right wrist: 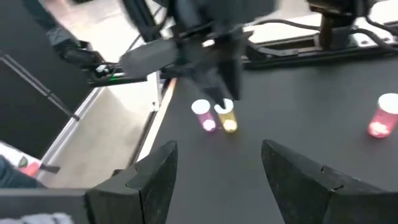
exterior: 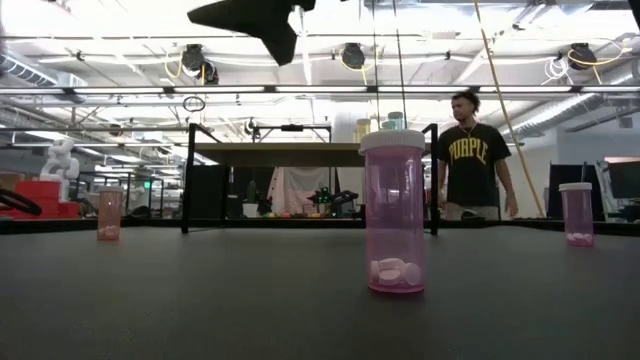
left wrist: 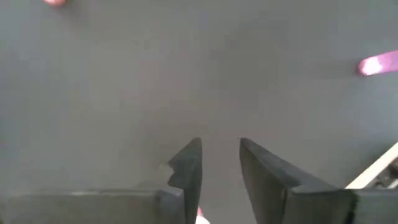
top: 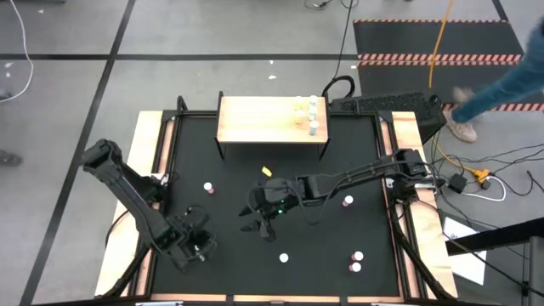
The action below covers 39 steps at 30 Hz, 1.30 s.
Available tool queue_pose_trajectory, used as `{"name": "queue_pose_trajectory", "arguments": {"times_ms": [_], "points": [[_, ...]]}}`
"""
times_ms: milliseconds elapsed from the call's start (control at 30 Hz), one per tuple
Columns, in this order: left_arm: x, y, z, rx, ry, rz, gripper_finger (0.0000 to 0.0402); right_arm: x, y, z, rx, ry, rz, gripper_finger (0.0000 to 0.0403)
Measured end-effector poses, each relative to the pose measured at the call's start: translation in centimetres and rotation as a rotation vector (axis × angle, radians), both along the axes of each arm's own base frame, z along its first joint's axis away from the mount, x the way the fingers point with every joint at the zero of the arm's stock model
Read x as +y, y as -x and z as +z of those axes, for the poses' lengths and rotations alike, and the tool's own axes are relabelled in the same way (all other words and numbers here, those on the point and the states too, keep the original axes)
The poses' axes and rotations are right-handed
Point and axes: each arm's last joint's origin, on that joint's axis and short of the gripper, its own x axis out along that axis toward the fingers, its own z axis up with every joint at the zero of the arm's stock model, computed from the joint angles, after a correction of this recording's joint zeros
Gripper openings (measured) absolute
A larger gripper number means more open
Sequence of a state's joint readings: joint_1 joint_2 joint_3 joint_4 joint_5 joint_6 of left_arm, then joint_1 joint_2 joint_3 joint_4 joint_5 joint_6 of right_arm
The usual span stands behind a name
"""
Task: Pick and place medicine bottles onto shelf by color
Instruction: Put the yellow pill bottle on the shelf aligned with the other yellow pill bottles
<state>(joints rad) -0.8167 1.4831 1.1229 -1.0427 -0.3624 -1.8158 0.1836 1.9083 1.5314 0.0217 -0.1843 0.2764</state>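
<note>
The right gripper (top: 259, 223) hovers mid-frame over bare mat (top: 331, 238), jaws open. The left gripper (top: 202, 248) waits lower left near the table (top: 153, 127) edge, jaws apart. The shelf (top: 255, 119) spans top centre.

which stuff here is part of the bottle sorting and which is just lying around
Job: shelf, bottles on it, pink bottles on the mat, right pincer above mat centre, left pincer waiting front-left.
Lying about: black box beside shelf, cables off the right edge, person at far right.
</note>
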Motion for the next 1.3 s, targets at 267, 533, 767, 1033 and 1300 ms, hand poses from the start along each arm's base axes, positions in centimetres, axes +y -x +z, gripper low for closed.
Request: {"name": "queue_pose_trajectory", "arguments": {"times_ms": [267,533,767,1033,1300], "points": [[0.8,0.2,0.7,0.044,0.076,-0.024,0.0117,0.5,0.1,0.0,0.001,0.021,-0.042,0.0226],[-0.6,-0.2,-2.6,0.187,0.123,0.036,0.0250,-0.1,0.2,-1.2,0.012,0.005,-0.109,0.0226],[-1.2,-0.5,-4.4,0.278,0.101,0.042,0.0279,-0.1,0.4,-1.7,0.020,-0.017,-0.118,0.0226],[-1.3,-0.6,-5.2,0.319,0.077,0.043,0.0258,-0.1,0.3,-1.6,0.006,-0.021,-0.117,0.0226],[-1.4,-0.6,-5.2,0.324,0.076,0.032,0.0147,-0.2,0.3,-1.6,0.005,-0.021,-0.118,0.0226]]}}
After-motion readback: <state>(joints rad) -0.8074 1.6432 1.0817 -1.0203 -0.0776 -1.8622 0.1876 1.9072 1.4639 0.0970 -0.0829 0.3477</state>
